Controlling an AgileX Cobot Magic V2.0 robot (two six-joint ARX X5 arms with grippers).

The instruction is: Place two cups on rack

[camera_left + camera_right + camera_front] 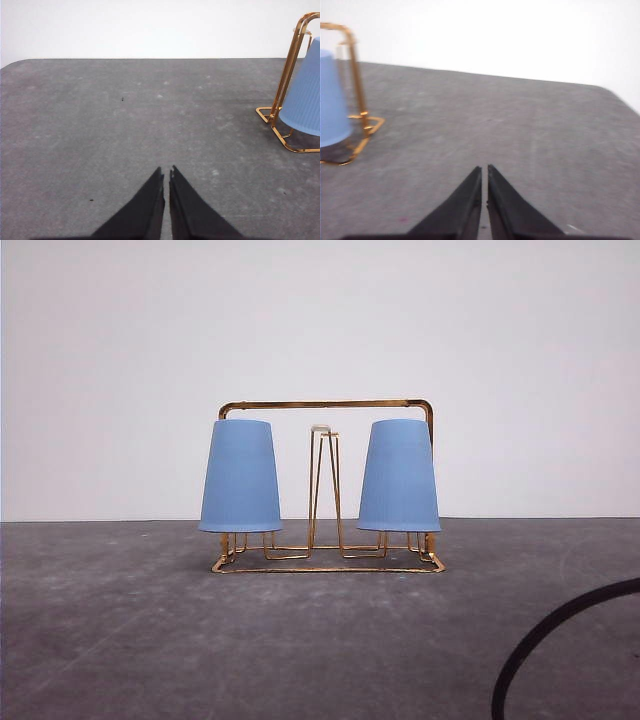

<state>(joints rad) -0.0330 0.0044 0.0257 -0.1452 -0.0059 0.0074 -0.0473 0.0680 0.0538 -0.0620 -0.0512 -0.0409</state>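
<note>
Hanging inverted on the rack (328,404), both cups (240,476) (399,476) sit while both grippers' fingers (156,200) (472,197) rest together.

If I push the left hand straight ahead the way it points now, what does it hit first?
Probably nothing: ahead of the shut left hand lies bare table to its far edge. The rack and cup sit off to the side.
</note>
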